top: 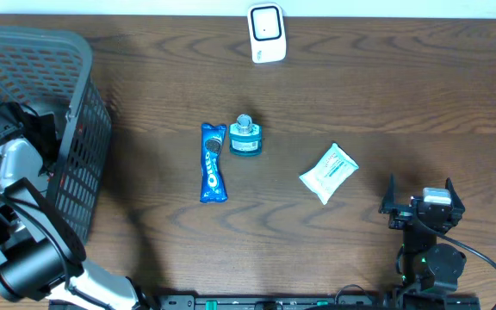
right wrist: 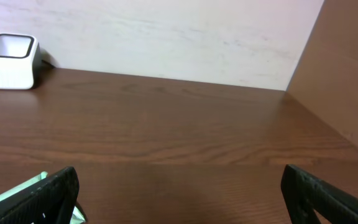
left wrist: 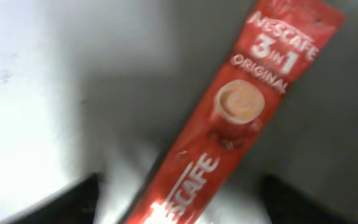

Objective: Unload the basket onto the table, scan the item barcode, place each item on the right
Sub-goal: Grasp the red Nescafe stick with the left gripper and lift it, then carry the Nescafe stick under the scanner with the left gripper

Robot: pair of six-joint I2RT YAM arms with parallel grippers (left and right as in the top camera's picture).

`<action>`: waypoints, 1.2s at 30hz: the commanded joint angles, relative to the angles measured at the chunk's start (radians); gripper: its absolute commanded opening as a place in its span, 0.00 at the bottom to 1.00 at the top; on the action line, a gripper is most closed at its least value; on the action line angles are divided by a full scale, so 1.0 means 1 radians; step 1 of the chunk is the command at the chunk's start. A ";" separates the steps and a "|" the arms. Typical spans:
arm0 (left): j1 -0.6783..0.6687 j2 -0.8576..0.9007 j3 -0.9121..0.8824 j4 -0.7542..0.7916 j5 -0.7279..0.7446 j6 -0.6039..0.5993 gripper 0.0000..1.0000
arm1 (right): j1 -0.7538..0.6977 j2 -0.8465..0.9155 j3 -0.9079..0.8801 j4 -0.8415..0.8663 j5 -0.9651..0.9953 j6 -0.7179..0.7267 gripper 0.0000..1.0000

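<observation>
A red Nescafe 3-in-1 stick sachet (left wrist: pixel 229 118) lies slantwise on a grey floor, blurred, in the left wrist view. My left gripper (left wrist: pixel 179 208) hangs over its lower end, jaws apart with a dark finger on each side and a gap to the sachet; it is closing. From overhead the left arm (top: pixel 15 164) reaches into the grey basket (top: pixel 89 95) and the gripper itself is hidden. The white scanner (top: pixel 266 33) (right wrist: pixel 10 61) stands at the table's far edge. My right gripper (top: pixel 422 200) (right wrist: pixel 179 199) rests open and empty at the front right.
On the wooden table lie a blue Oreo pack (top: pixel 213 162), a teal bottle (top: pixel 245 136) beside it, and a white wipes pack (top: pixel 328 172) (right wrist: pixel 17 193) just left of the right gripper. A brown cardboard wall (right wrist: pixel 347 68) bounds the right side.
</observation>
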 commanded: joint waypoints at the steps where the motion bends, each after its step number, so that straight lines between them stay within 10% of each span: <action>1: -0.002 0.092 -0.030 -0.019 -0.043 0.024 0.41 | 0.009 -0.005 -0.002 -0.002 0.005 0.007 0.99; 4: -0.001 0.092 -0.030 -0.023 -0.043 0.024 0.08 | 0.009 -0.005 -0.002 -0.002 0.005 0.007 0.99; 14: -0.001 -0.063 -0.006 -0.053 -0.055 -0.015 0.07 | 0.009 -0.005 -0.002 -0.002 0.005 0.006 0.99; 26: -0.005 -0.656 0.016 -0.053 -0.069 -0.206 0.07 | 0.008 -0.005 -0.002 -0.002 0.005 0.007 0.99; 36: -0.224 -0.952 0.014 -0.060 0.431 -0.254 0.07 | 0.008 -0.005 -0.002 -0.002 0.005 0.006 0.99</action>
